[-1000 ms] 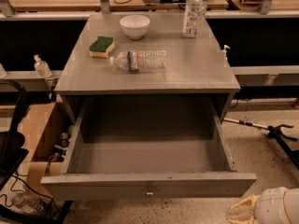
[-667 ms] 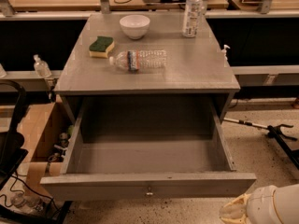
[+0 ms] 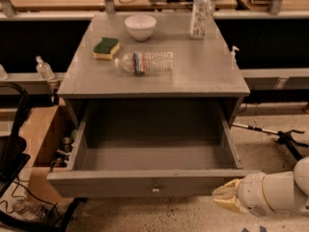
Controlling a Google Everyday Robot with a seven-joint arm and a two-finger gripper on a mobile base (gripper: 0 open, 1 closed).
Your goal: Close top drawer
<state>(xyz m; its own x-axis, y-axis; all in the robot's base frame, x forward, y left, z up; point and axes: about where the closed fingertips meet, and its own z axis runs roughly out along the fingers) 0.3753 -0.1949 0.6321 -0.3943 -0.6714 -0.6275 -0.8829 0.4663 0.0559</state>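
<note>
The top drawer (image 3: 145,182) is a wide grey wooden drawer pulled far out of the grey cabinet (image 3: 154,71). Its inside is empty. Its long flat front panel carries one small round metal knob (image 3: 155,187) at the middle. My gripper (image 3: 226,197) comes in from the lower right on a white arm (image 3: 277,192). Its pale yellowish tip sits at the front panel's right end, by its lower edge. I cannot tell whether it touches the panel.
On the cabinet top lie a white bowl (image 3: 140,26), a green-and-yellow sponge (image 3: 106,48), a plastic bottle on its side (image 3: 145,62) and an upright bottle (image 3: 200,13). A cardboard box (image 3: 38,144) and black stand sit left. A black tool (image 3: 280,135) lies on the floor right.
My arm and gripper have moved left and slightly down toward the right end of the drawer front. The drawer has moved in a little.
</note>
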